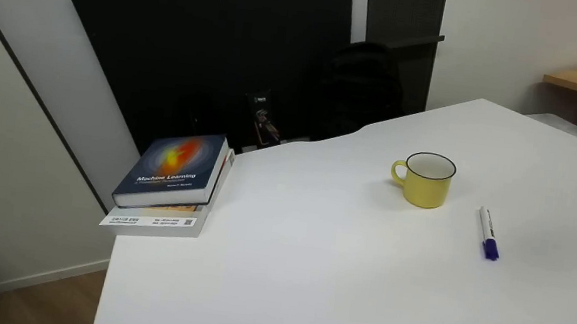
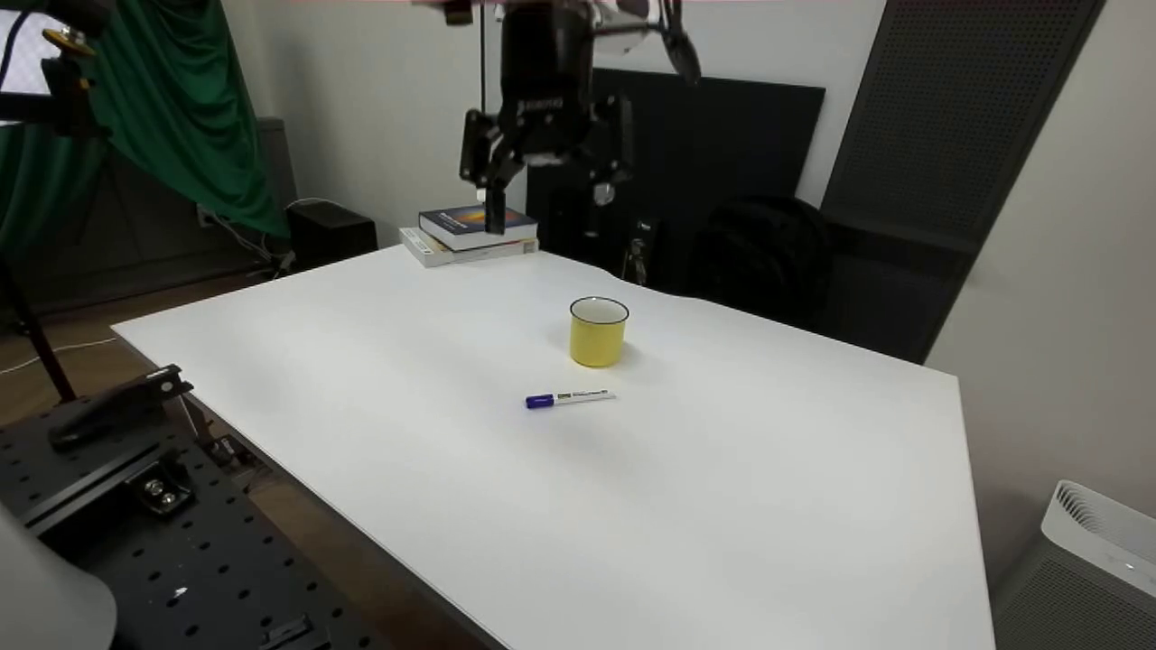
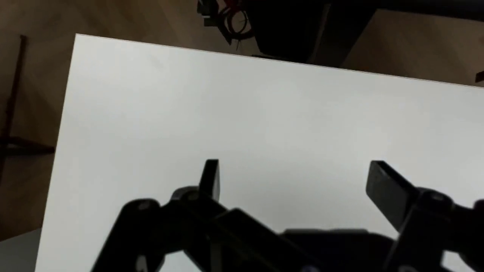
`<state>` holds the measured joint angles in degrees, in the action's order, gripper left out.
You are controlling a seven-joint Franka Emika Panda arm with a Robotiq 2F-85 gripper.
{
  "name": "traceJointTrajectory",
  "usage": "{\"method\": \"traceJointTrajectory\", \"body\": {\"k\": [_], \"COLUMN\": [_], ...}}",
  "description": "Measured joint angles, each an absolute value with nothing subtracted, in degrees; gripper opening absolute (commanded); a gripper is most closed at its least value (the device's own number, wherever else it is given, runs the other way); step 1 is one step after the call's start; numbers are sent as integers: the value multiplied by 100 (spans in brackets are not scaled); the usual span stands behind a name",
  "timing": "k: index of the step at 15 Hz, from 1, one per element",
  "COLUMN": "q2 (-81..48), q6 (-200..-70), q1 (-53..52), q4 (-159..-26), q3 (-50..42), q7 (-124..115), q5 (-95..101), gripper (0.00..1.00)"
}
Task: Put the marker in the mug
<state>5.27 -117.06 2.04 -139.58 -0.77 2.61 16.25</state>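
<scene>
The white marker with a dark blue cap lies on the white table in both exterior views (image 1: 486, 225) (image 2: 582, 397). The yellow mug stands upright close to it in both exterior views (image 1: 425, 191) (image 2: 597, 345). The mug's pale inside looks bare as far as it shows. Its handle points away from the marker in an exterior view and is hidden in the view showing the arm. My gripper (image 2: 549, 206) hangs high above the table, apart from mug and marker. In the wrist view the gripper (image 3: 295, 166) is wide open with nothing between its fingers. Mug and marker are out of the wrist view.
Stacked books lie at a table edge in both exterior views (image 1: 173, 170) (image 2: 477, 226). The white table (image 3: 264, 113) shows its corner and edge in the wrist view. A black perforated mounting plate (image 2: 208, 578) adjoins the table. A white appliance (image 2: 1084, 560) stands beside it.
</scene>
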Motion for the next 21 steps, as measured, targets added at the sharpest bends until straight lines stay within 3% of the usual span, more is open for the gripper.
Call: {"method": "traceJointTrajectory", "body": {"k": [10, 21], "q2": [-2444, -4642], "q6": [-14070, -14152], "q1": [-192, -535], "q4": [-12694, -10449], "q3": [-131, -794], "q7": [-1273, -2033], "q5": [1203, 927], "gripper": [100, 100]}}
